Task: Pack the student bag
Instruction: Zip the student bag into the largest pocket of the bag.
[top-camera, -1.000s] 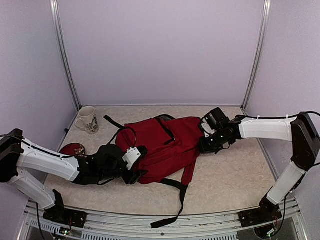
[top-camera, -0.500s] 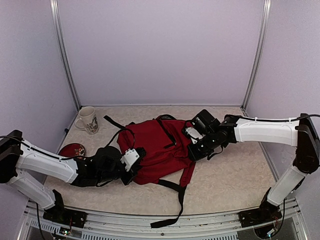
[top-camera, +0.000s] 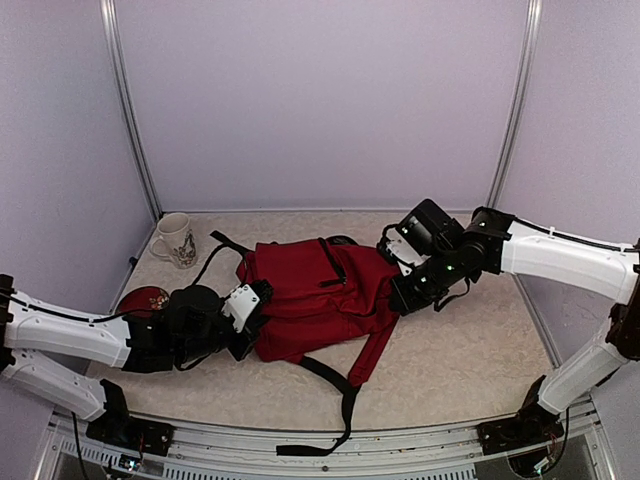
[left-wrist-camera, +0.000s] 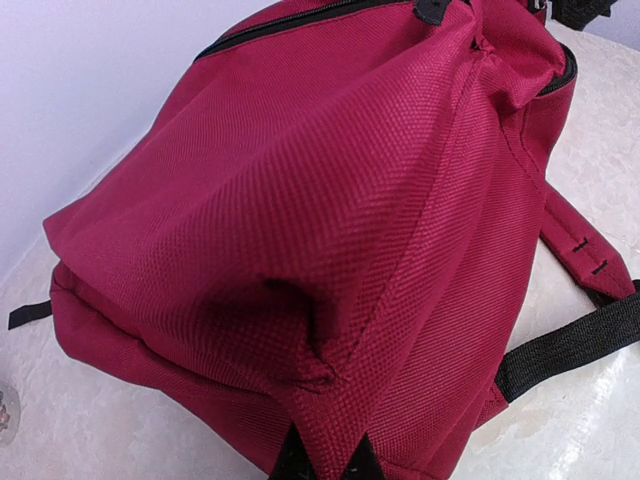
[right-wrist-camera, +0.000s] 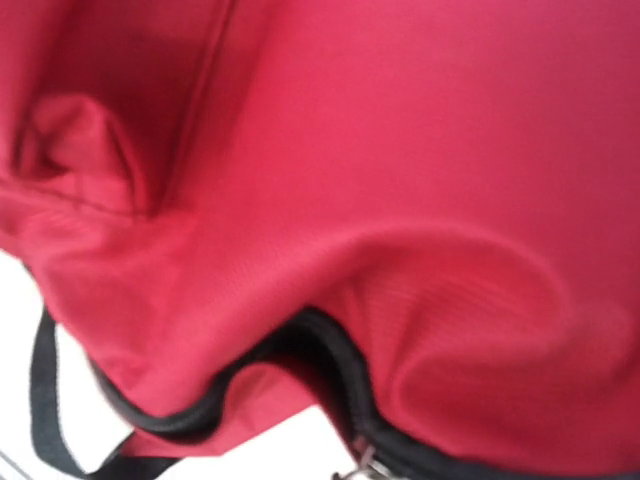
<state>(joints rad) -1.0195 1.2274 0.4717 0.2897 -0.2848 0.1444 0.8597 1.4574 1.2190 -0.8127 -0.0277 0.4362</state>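
1. The student bag (top-camera: 320, 295) lies flat near the middle of the bench (top-camera: 460, 365), with one black strap (top-camera: 346, 405) trailing toward 6 o'clock.
2. The left end effector (top-camera: 258, 320) sits at the bag's 9 o'clock edge, its tips pressed together and pinching a pucker of red fabric.
3. The right end effector (top-camera: 405, 297) is at the bag's 3 o'clock edge, pressed together. Its wrist view shows mostly blurred red cloth, so I cannot tell whether it holds the fabric.
4. A mug (top-camera: 176, 240) stands at 10 o'clock from the bag, apart from it.
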